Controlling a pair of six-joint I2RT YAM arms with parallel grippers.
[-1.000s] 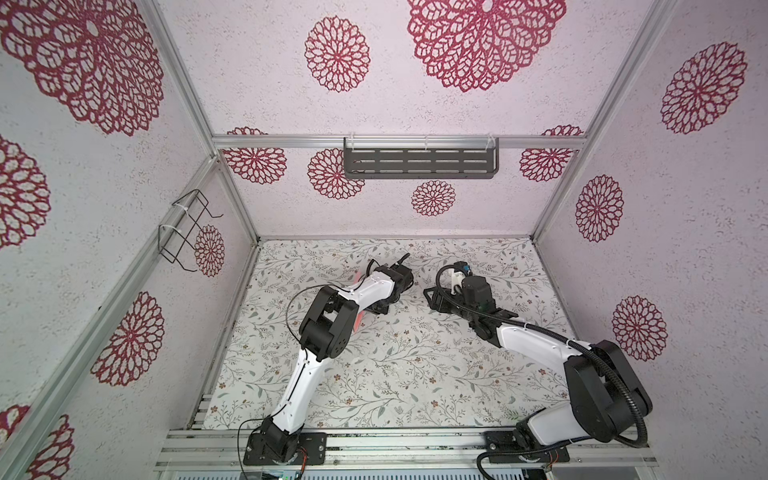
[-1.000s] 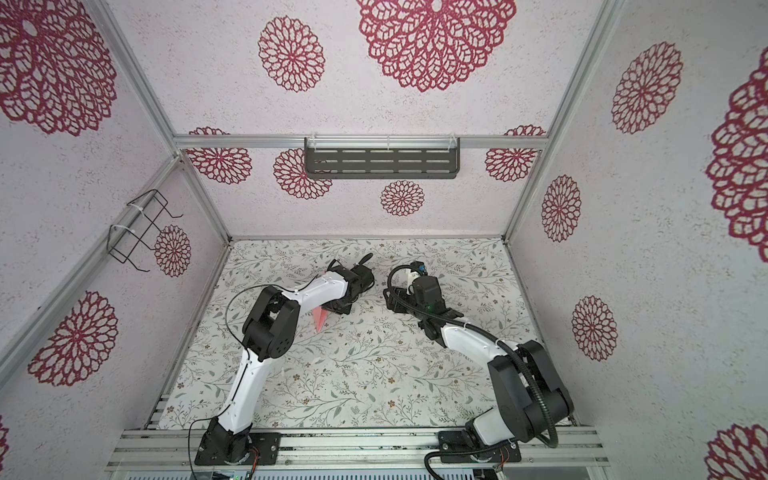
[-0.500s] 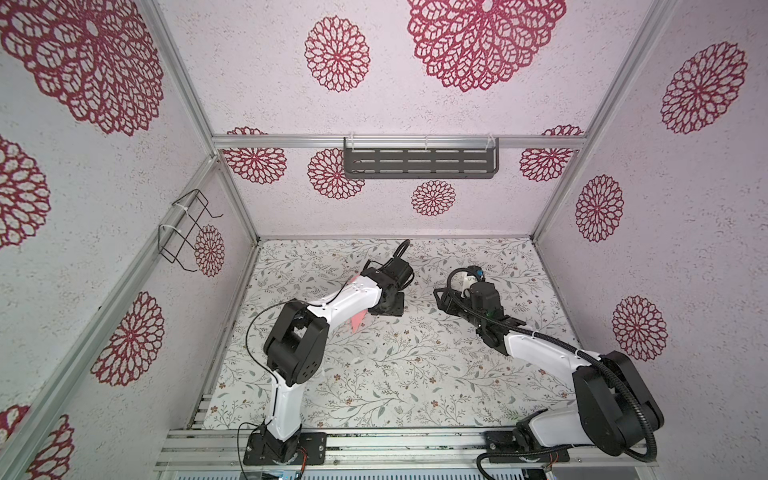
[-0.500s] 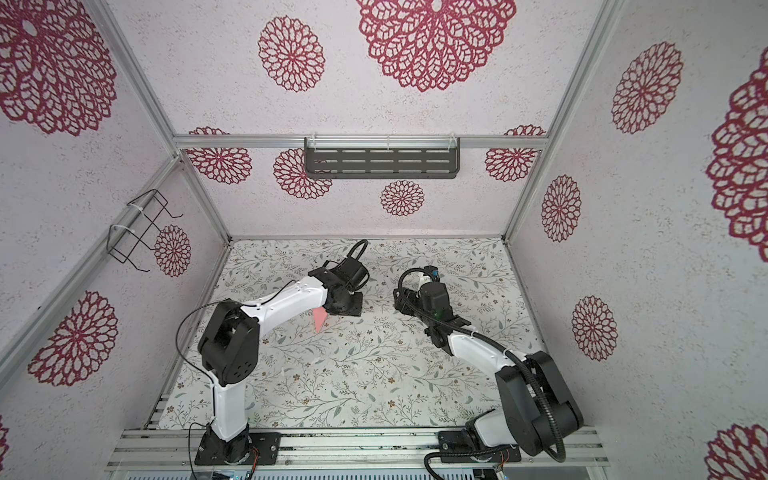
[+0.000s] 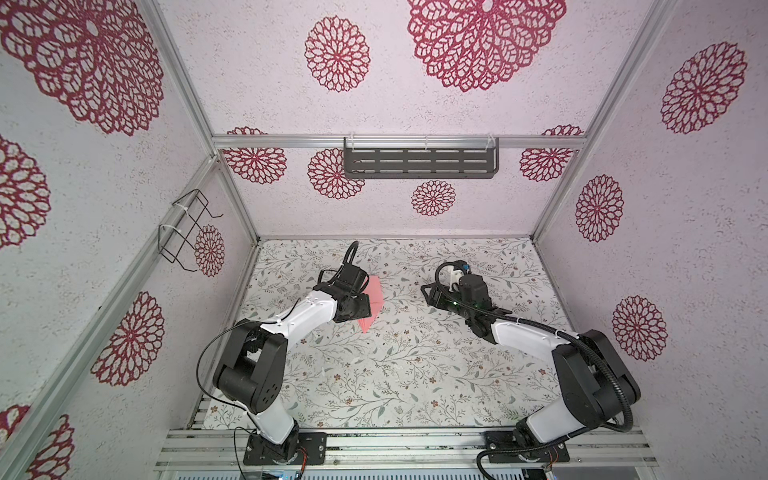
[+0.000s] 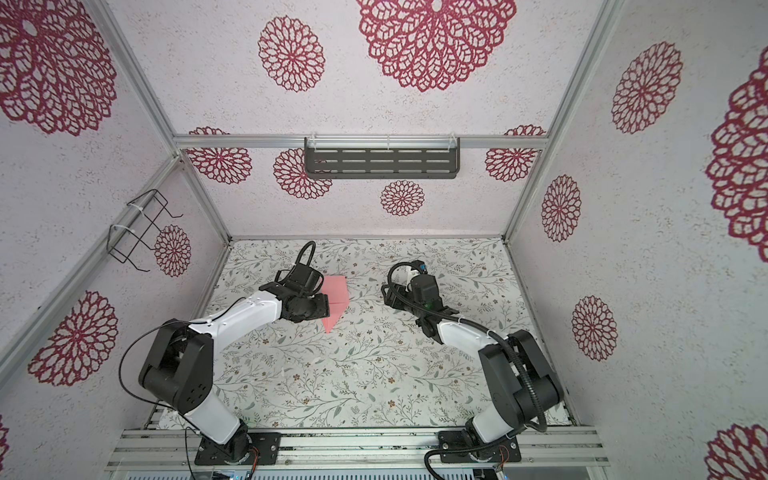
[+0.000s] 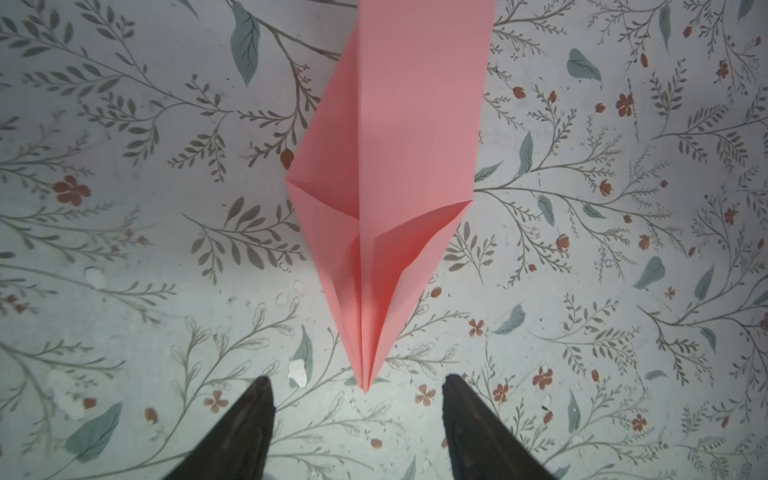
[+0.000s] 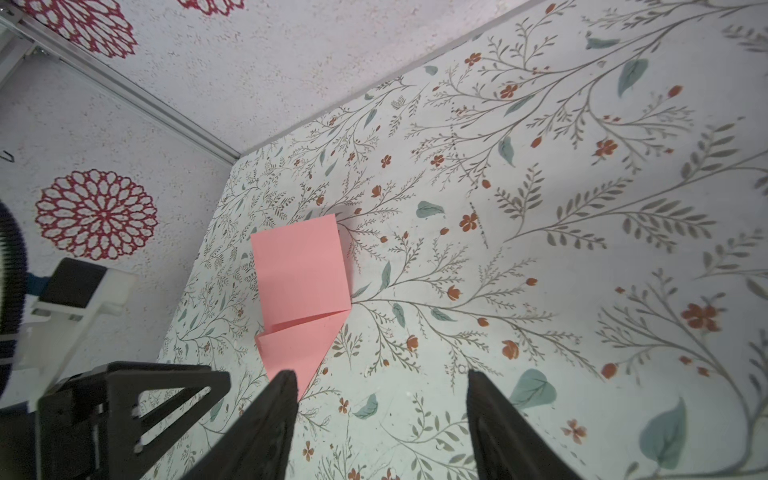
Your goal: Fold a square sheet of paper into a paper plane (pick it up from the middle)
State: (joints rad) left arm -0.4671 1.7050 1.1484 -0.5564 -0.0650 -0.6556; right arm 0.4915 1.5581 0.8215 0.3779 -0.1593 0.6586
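Note:
The salmon-pink paper plane [image 5: 372, 301] [image 6: 335, 300] lies flat on the floral table, a slim dart with a centre crease and angled flaps [image 7: 399, 166]. Its nose points toward the front and its square tail [image 8: 301, 266] toward the back wall. My left gripper [image 5: 358, 311] [image 6: 321, 311] hangs over its left side. In the left wrist view that gripper [image 7: 358, 379] is open, its jaws standing on either side of the nose tip and clear of it. My right gripper [image 5: 432, 293] [image 6: 388, 297] [image 8: 380, 382] is open and empty, well to the right of the plane.
A dark slotted shelf [image 5: 419, 162] hangs on the back wall and a wire basket [image 5: 187, 228] on the left wall. The left arm's wrist camera mount [image 8: 75, 299] shows in the right wrist view. An aluminium rail [image 5: 395, 444] runs along the table's front.
The left gripper has opened and let go of the plane, and has risen, uncovering part of the paper. The right gripper has barely moved, staying open.

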